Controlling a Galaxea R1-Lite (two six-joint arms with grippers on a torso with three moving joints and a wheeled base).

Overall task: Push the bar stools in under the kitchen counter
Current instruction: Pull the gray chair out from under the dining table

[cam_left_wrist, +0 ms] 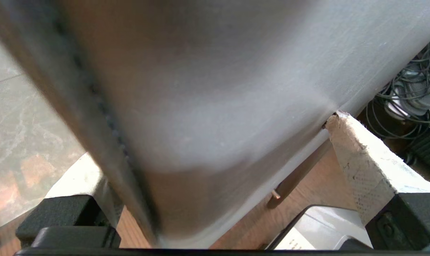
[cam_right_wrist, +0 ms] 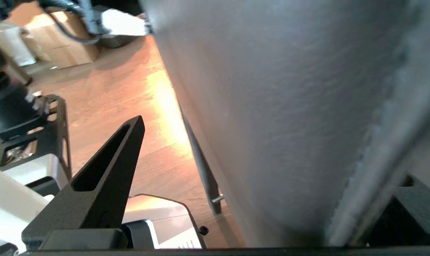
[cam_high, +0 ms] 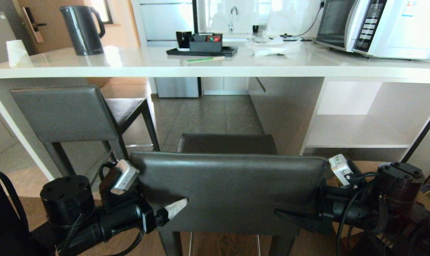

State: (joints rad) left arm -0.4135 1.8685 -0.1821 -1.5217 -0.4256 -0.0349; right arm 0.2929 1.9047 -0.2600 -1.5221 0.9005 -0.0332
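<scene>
Centrally in the head view, the near stool (cam_high: 229, 188) stands short of the table (cam_high: 200, 65), its seat not yet beneath the front edge. Its backrest sits between the two end effectors. The left end effector (cam_high: 161, 209) straddles the backrest's left edge with its fingers spread wide; one white-padded finger (cam_high: 176, 208) lies on the rear face. The left wrist view adds what the head view hides: the second finger (cam_left_wrist: 83, 177) on the far side of the leather, and the rear pad's tip touching it. The right end effector (cam_high: 307, 217) straddles the right edge, likewise wide open; its wrist view shows the rear finger (cam_right_wrist: 104, 174) apart from the leather. Neither clamps the backrest. The far stool (cam_high: 79, 117) stands at the table's left end, seat under the top. A kettle (cam_high: 82, 30), tray (cam_high: 202, 51) and microwave (cam_high: 378, 26) sit on top.
</scene>
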